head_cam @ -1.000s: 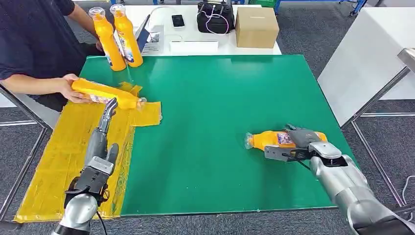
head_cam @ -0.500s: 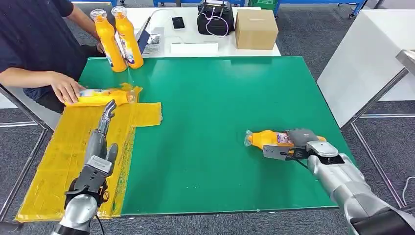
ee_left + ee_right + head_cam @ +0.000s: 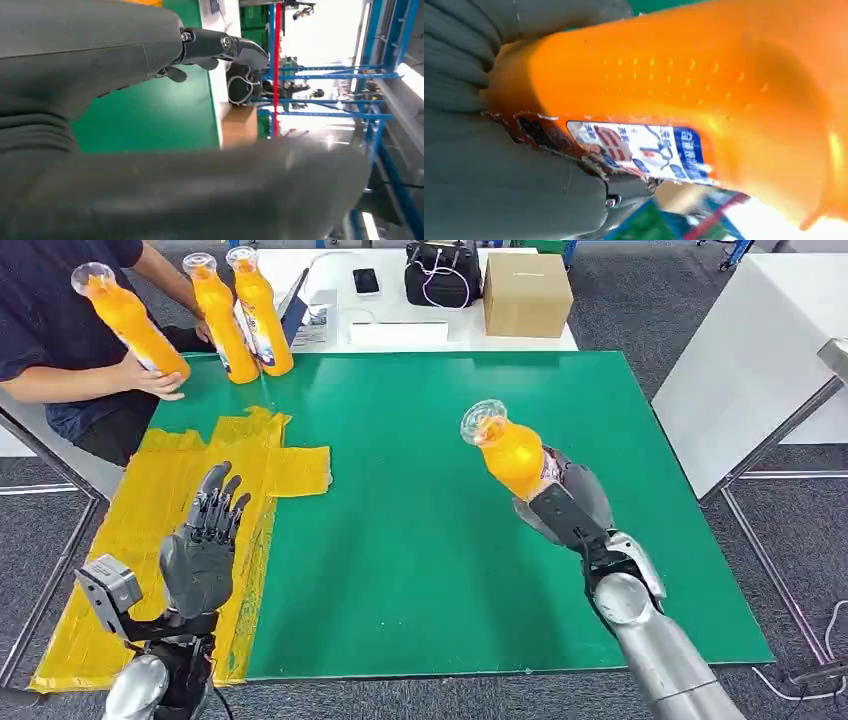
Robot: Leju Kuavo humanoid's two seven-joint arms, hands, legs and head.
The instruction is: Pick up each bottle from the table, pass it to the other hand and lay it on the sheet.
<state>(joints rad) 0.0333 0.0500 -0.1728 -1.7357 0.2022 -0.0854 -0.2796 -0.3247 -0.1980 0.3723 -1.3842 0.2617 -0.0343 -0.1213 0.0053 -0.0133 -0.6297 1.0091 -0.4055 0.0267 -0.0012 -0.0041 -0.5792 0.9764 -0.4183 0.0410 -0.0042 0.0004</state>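
Mid-handoff: bottle's up in the air, other hand waiting for it.

The right hand has its fingers wrapped round the lower body of the orange bottle, lifted clear above the green table, neck tilted up and toward the left, which I'd guess is so the free upper part is there for the taking. The left hand is raised over the yellow sheet, palm up, fingers spread, holding nothing, looks ready to receive, but the two are well apart. At the far left a person's hand holds another bottle just off the table's corner, next to two standing bottles. Nothing sits between the hands; behind the table, a cardboard box, black bag and phone.
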